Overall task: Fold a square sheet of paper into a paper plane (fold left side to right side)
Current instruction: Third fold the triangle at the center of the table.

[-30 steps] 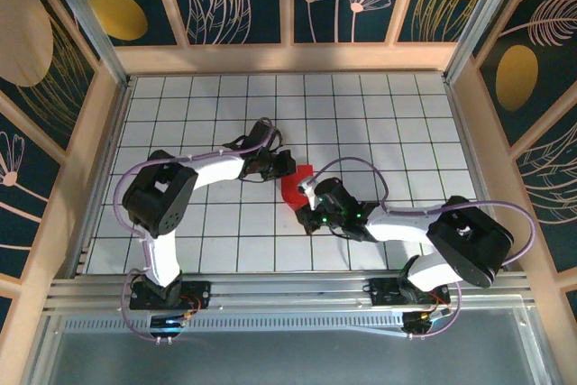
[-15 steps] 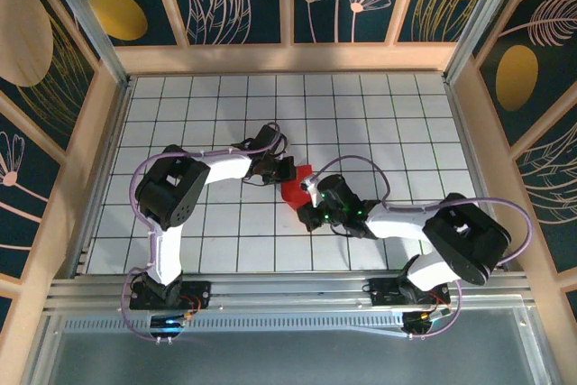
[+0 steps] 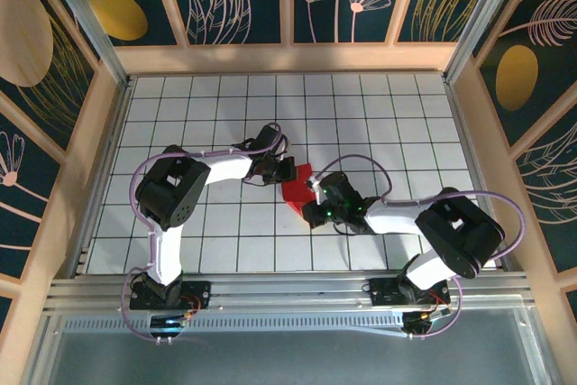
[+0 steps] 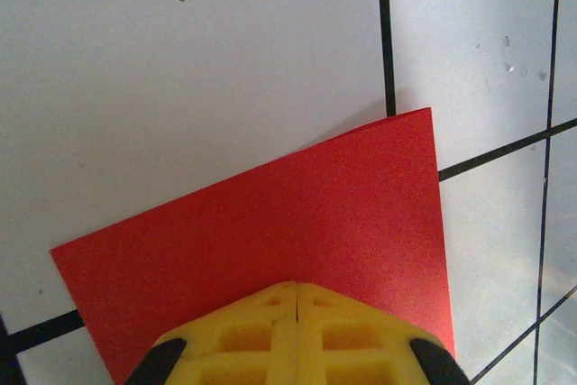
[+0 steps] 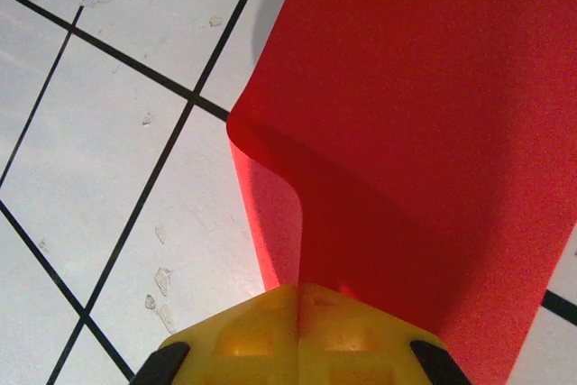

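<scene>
Starting with the square sheet of paper: bright red, plain, unmarked, sitting mid-bench on the white tiles. Turned cornerwise to the grid rather than square with it, and mostly hidden in the overhead view. Wedged between the two hands and touching both.

From the left wrist, shows as a flat red panel of sheet, one corner reaching just up to a black grid line, far edge lifted a hair (thin shadow beneath). From the right wrist, a different story: sheet rearing up off the tiles, left edge rolled over in a soft curl, no sharp crease showing yet.

Out to the left hand at the paper's far-left side: yellow tips pressed tight together over the red. Cannot tell whether paper is pinched between them or merely pinned underneath.

Over to the right hand at the near-right side: tips clamped as well, red running straight up into the seam, so gripping the sheet's edge.

Comes down to this, by the look of it: paper lying rightward of the left hand, toward its partner, so carrying the left side across to meet the right side falls to whichever hand truly has that edge. Probably mid-fold, flap raised but not laid down.
</scene>
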`<move>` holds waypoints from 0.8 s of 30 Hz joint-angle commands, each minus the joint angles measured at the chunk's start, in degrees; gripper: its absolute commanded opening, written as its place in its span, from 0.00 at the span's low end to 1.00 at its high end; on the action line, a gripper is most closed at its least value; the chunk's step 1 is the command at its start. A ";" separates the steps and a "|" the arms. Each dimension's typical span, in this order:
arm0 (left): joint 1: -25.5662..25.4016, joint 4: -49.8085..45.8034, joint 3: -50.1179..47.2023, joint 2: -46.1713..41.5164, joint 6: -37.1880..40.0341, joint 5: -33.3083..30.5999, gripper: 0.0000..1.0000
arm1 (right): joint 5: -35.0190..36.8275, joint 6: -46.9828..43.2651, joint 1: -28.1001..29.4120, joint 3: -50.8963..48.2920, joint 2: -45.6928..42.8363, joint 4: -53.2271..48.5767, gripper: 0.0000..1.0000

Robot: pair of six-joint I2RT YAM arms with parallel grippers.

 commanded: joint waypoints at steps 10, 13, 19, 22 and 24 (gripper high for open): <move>-0.87 -5.51 0.50 3.08 4.53 -4.30 0.00 | -4.70 0.99 -3.10 2.14 -0.35 -1.20 0.00; -1.01 -5.53 0.59 3.12 4.67 -4.52 0.00 | -4.49 1.08 -3.95 2.53 -0.24 -1.80 0.00; -1.23 -5.94 0.98 3.37 4.99 -5.00 0.00 | -3.60 0.80 -4.89 3.70 0.71 -3.31 0.00; -1.38 -6.11 1.11 3.45 5.07 -5.17 0.00 | -3.08 0.86 -5.22 3.93 1.07 -3.41 0.00; -1.39 -6.12 1.12 3.46 5.08 -5.18 0.00 | -2.94 0.90 -5.20 4.07 1.33 -3.42 0.00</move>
